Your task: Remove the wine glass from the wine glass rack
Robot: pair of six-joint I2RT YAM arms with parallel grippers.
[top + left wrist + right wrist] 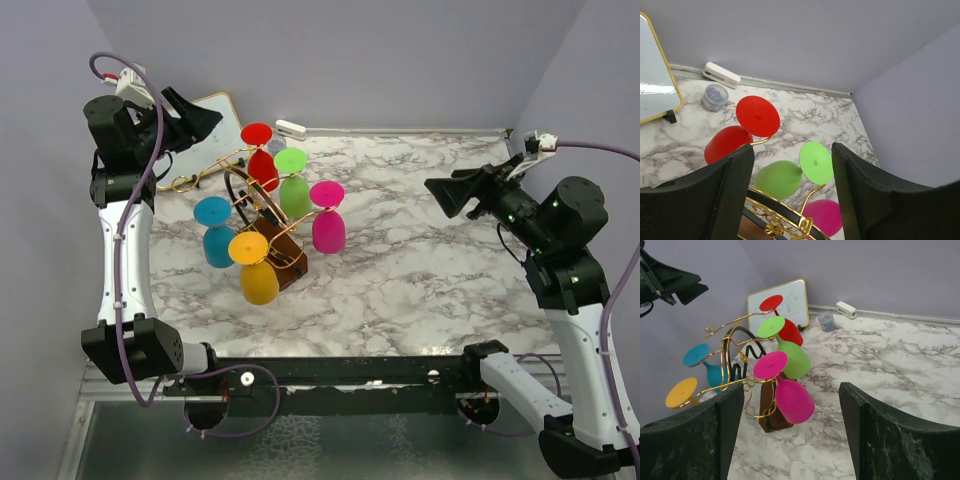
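1. From above: the rack (285, 250) stands left of centre on the marble table (430, 270). All five glasses hang bowl-down from its hooks: red glass (262, 165), green glass (293, 190), pink glass (328, 228), blue glass (217, 243), yellow glass (259, 280). None is off yet, so I'd call this the approach. The left gripper (205, 118) hovers high at the back left, near the red glass, fingers apart and empty. The right gripper (450, 193) hangs well off to the right, aimed at the rack, spread wide with nothing in it
2. Left wrist: looking down between the spread fingers, the red glass sits at the left of the gap, the green one in the middle, the pink one low and right. A whiteboard (655, 85), a white stapler (721, 75) and a small jar (715, 96) lie along the back wall, behind the rack and not between gripper and glasses
3. Right wrist: the pink glass is nearest, dead ahead between the fingers, with green and red behind it and blue and yellow on the far side. Next move, I reckon: close in on one glass, pinch it, then slide its foot out through the open end of the hook. The worry is crowding. The neighbours hang close, the curled wire could snag a foot, and the rack looks light enough to drag or tip
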